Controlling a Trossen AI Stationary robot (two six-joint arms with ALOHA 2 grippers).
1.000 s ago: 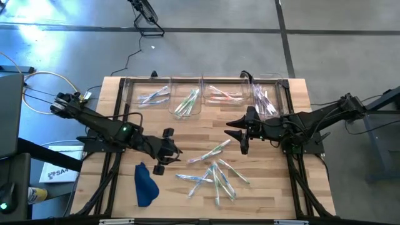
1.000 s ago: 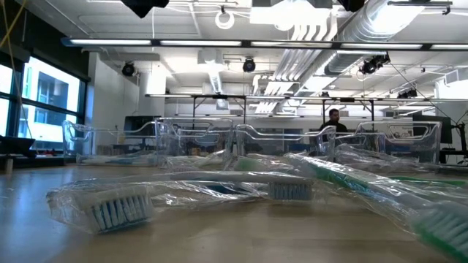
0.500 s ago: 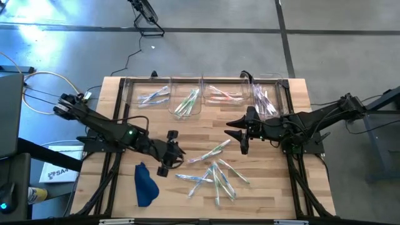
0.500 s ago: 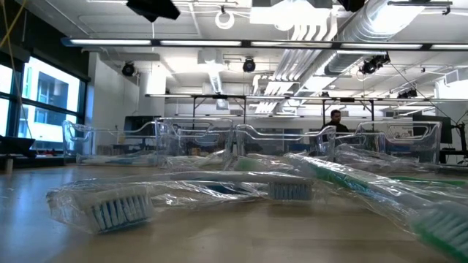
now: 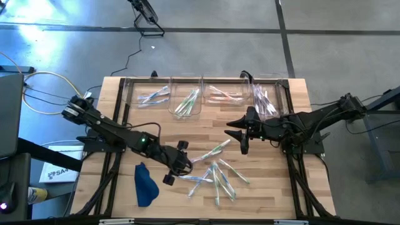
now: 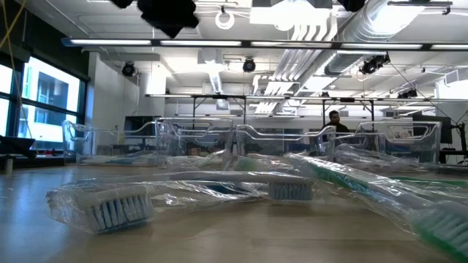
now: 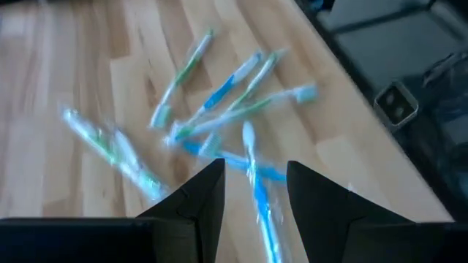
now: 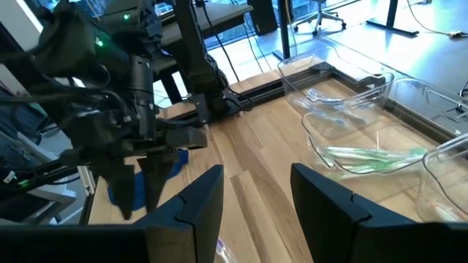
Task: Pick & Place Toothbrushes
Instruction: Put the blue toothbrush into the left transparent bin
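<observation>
So the left claw just swung in from the middle-left of the desk and now hangs right at the near-left end of the loose toothbrushes, which are scattered between the desk's centre and its front edge. Fingers are spread and empty, nothing in them; in the left wrist view a blue-handled toothbrush lies right in the gap between the tips. My read: that's the lineup for the next pick, and a descent and a squeeze are what's left.

The right claw hasn't budged, parked over the desk's middle just in front of the clear bins, fingers apart and holding nothing.

The bins along the back edge already have some brushes in them, so the sorting is underway, but a good pile is left out. The dark blue cloth sits near the front-left corner, just beside the left arm.

Writing: a white box off the desk's left side has letters on it, but I can't read them.
</observation>
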